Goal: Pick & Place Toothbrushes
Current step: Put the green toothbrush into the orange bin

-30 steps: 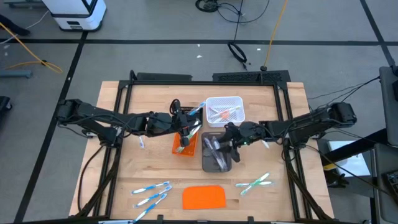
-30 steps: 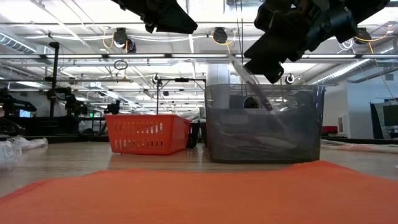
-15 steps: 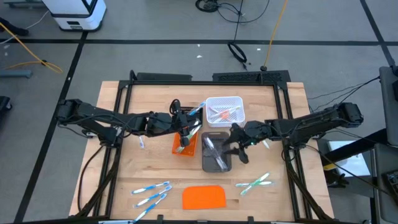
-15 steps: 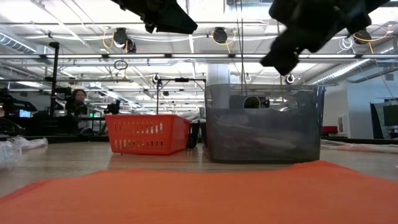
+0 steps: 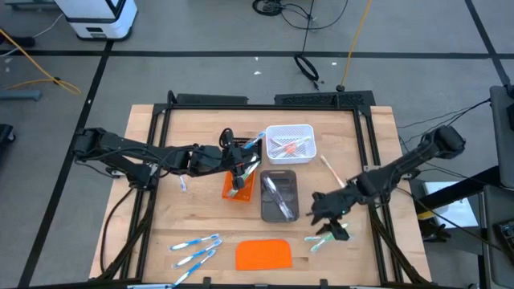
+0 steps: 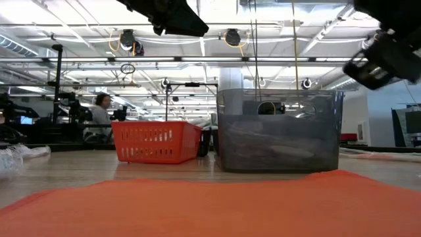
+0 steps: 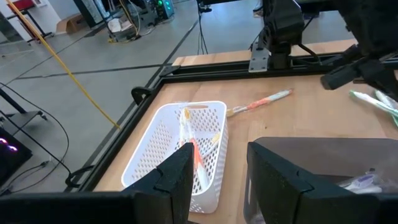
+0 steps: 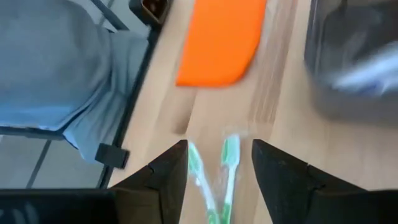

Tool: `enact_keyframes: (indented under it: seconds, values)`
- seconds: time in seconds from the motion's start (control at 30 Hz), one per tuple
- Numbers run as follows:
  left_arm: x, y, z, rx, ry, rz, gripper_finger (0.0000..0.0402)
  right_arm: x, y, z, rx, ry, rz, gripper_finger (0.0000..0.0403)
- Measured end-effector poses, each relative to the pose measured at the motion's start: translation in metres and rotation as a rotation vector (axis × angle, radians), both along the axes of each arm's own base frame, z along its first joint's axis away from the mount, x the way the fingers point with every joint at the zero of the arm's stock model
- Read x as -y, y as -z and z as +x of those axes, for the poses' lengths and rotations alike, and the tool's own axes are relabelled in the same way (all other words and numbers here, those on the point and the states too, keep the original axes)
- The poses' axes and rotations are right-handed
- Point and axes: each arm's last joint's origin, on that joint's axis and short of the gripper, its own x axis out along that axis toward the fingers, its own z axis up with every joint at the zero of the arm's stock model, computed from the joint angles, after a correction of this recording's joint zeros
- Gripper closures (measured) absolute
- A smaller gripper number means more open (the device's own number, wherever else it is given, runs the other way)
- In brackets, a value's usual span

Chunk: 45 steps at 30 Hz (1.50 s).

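right tool [image 8: 214,168]: open, empty, above green toothbrushes [image 8: 229,163] | left tool [image 7: 217,177]: open, empty, over baskets

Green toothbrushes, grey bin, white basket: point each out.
green toothbrushes [image 8: 230,163]: right wrist view, on the head end of one brush.
grey bin [image 5: 279,196]: high view, on its inside floor.
white basket [image 7: 152,155]: left wrist view, on its perforated side wall.

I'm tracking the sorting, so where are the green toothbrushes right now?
In the high view, the green toothbrushes lie on the table's front right, beside the orange slab, directly under the right end effector.
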Motion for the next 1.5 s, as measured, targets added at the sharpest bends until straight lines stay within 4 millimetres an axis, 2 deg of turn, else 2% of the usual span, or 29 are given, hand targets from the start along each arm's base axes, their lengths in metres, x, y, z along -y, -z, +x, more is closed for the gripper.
enact_keyframes:
  seconds: [0.23,0.53,0.9,1.17,1.3,1.47,1.5]
  values:
    - [0.000,0.000,0.000,0.002,-0.002,-0.006,0.0249,-0.011,0.027,-0.024,-0.179,0.098,0.029,0.0241]
    - [0.000,0.000,0.000,0.011,-0.009,-0.028,0.0249,-0.021,0.043,-0.043,-0.296,0.120,0.053,0.0252]
    - [0.000,0.000,0.000,0.012,-0.010,-0.030,0.0249,-0.015,0.061,-0.054,-0.324,0.167,0.012,0.0259]
    - [0.000,0.000,0.000,0.011,-0.010,-0.031,0.0249,-0.011,0.072,-0.060,-0.379,0.191,0.043,0.0261]
    - [0.000,0.000,0.000,0.011,-0.010,-0.031,0.0249,-0.011,0.072,-0.061,-0.372,0.184,0.042,0.0291]
    - [0.000,0.000,0.000,0.011,-0.010,-0.031,0.0249,-0.013,0.071,-0.060,-0.350,0.135,0.054,0.0380]
    - [0.000,0.000,0.000,0.011,-0.010,-0.031,0.0249,-0.013,0.071,-0.060,-0.349,0.130,0.052,0.0388]
